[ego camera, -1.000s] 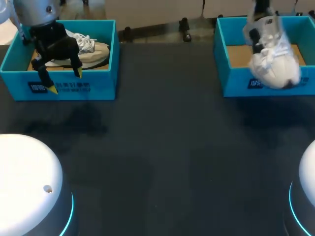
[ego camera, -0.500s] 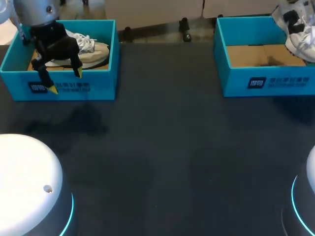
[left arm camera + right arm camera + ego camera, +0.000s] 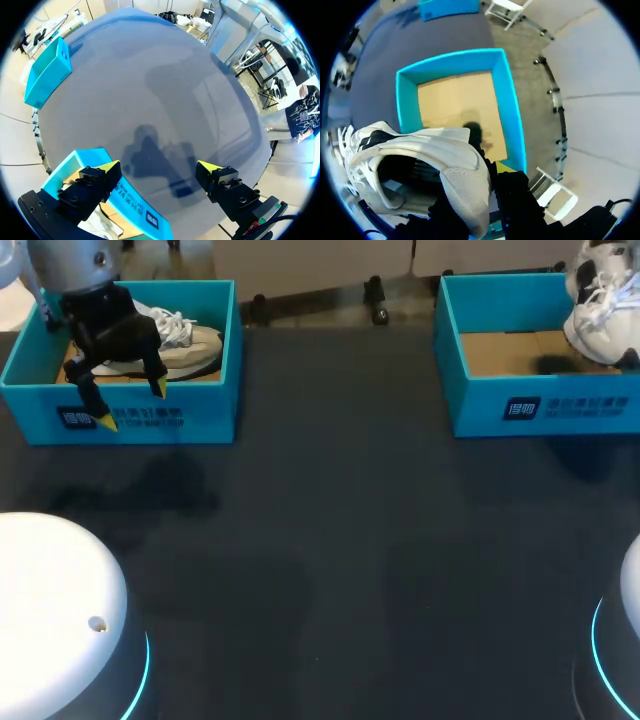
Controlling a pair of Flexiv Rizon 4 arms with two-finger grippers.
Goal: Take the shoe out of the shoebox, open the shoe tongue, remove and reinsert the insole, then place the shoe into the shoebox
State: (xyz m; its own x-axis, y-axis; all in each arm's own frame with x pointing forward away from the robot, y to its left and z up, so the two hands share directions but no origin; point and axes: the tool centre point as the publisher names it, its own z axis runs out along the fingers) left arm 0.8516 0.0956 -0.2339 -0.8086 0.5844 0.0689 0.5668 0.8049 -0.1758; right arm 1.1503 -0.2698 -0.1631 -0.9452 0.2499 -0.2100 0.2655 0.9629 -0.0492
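- Head view: the white shoe (image 3: 603, 302) is up in the air at the far right edge, over the outer end of the right shoebox (image 3: 520, 405), whose cardboard floor is bare
- The right arm itself is barely in shot here, so this view won't tell you how it's gripping
- Over on the other side, the left jaws hang spread wide over the front wall of the left shoebox (image 3: 200, 415) with nothing in them; a beige shoe (image 3: 185, 343) lies inside, just behind them
- Left wrist view: same story, both yellow tips well apart with nothing between them, the left shoebox (image 3: 132, 197) wall right under them, and the right shoebox (image 3: 47, 70) way off across the desk (image 3: 165, 90)
- Right wrist view: the right jaws look clamped on the heel end of the white shoe (image 3: 420, 155), and only one yellow tip peeks out beside the heel
- The shoe's long axis runs sideways from the jaws, toe away from them, opening facing the camera, with the right shoebox (image 3: 406, 107) straight below
- My take: the shoe needs to get down into the right shoebox, and the right arm is the only one near it since the left is well apart
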